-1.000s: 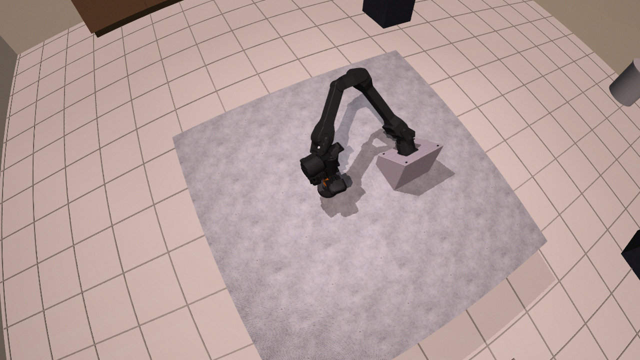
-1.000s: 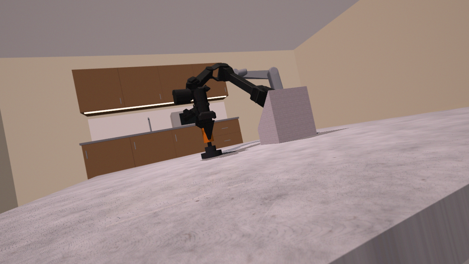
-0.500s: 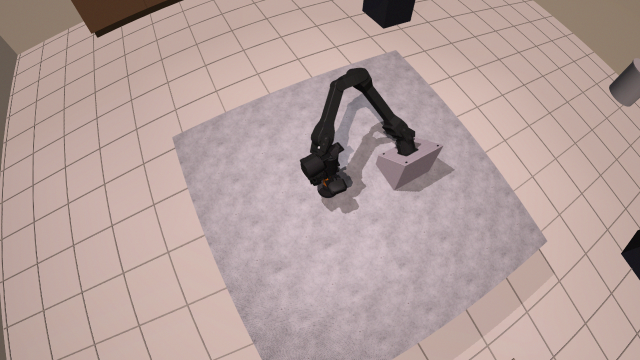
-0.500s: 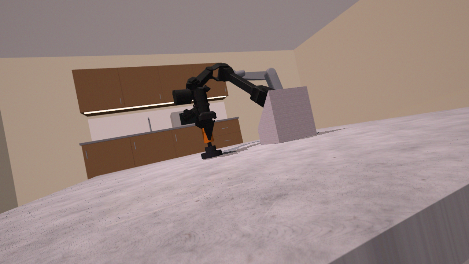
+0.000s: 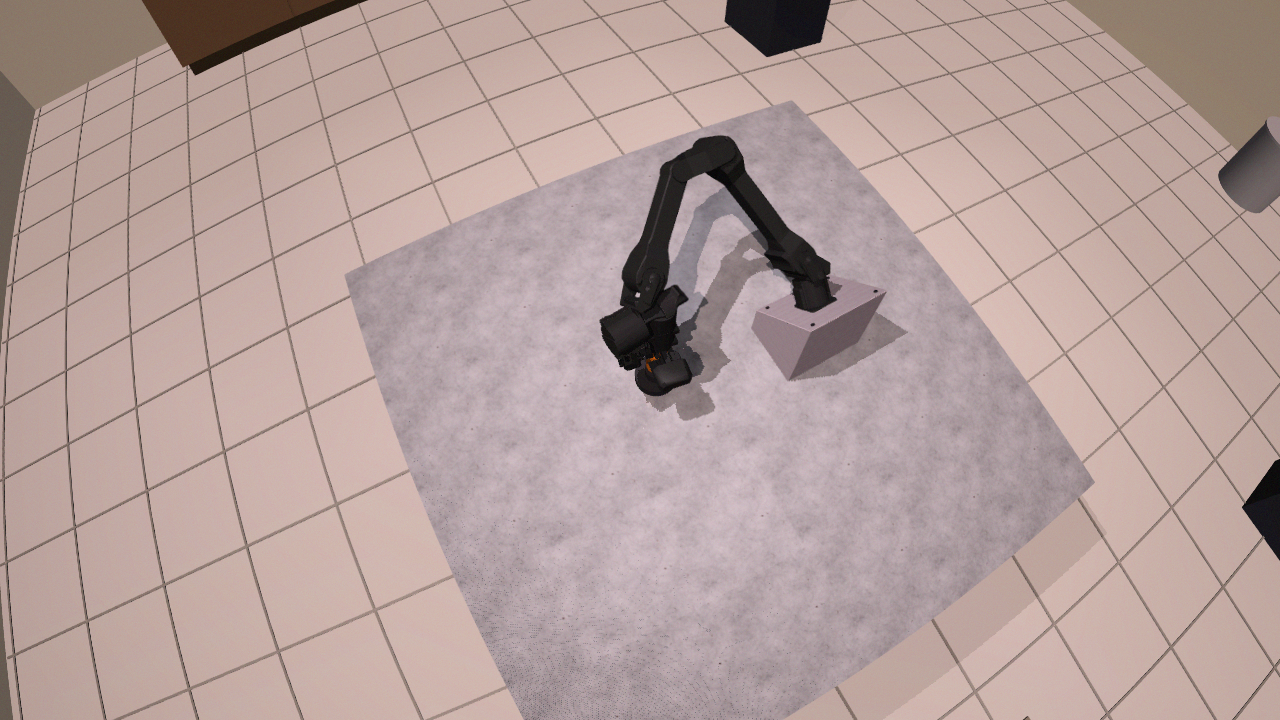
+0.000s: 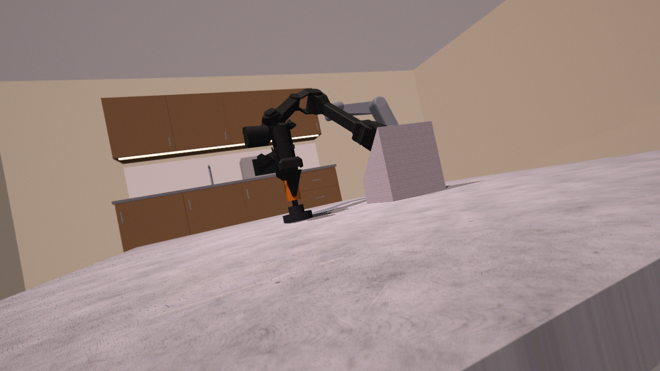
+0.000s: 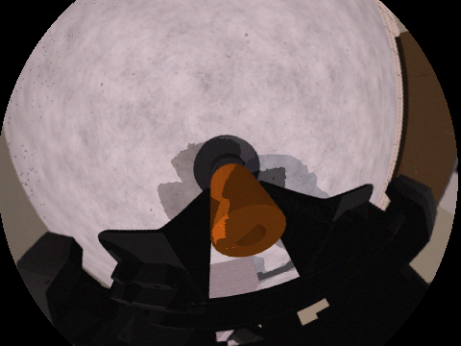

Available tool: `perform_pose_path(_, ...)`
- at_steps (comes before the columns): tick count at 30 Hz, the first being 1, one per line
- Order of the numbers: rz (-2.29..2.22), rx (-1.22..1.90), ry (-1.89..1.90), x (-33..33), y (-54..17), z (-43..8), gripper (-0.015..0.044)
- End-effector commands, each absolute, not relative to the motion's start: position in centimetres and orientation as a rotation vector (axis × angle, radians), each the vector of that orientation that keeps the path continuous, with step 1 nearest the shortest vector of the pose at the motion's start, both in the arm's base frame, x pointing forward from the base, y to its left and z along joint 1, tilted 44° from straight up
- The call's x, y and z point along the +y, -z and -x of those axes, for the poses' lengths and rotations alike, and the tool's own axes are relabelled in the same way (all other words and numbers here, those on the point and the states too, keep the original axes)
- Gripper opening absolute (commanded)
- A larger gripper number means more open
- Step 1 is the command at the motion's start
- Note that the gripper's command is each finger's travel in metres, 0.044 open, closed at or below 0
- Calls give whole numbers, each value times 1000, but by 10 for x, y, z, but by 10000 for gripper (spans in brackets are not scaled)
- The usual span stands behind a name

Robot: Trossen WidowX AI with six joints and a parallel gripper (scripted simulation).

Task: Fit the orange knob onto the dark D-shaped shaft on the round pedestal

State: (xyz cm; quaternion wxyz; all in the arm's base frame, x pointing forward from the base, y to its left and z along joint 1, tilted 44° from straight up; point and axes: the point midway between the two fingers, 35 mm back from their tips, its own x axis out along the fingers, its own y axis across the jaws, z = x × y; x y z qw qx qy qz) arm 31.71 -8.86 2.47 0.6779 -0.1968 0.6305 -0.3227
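Observation:
The orange knob (image 5: 647,365) (image 6: 289,192) (image 7: 247,213) is held roughly upright between the fingers of my gripper (image 6: 294,189) (image 7: 233,188), which is shut on it. The dark round pedestal (image 5: 652,387) (image 6: 297,216) (image 7: 206,159) stands on the table directly below the knob. In the exterior view a short length of the dark shaft (image 6: 294,202) shows between the knob's lower end and the pedestal's raised middle. The knob's bottom is at about the shaft's top; I cannot tell whether it touches or has slipped over it. The shaft's flat side and the knob's lower hole are hidden.
The arm's pale wedge-shaped base block (image 5: 836,340) (image 6: 410,161) stands to the right of the pedestal in the top and exterior views. The speckled grey table top (image 5: 626,555) (image 6: 323,276) lies under everything. Kitchen cabinets (image 6: 138,127) and a grey arm-like shape (image 6: 382,110) are in the background.

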Motion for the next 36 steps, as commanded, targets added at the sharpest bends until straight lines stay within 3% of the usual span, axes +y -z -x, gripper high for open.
perform_pose_path(1,433,1411,739,-89,-25,-317,0)
perform_pose_path(36,517,1456,664,-88,-26,-316,0)
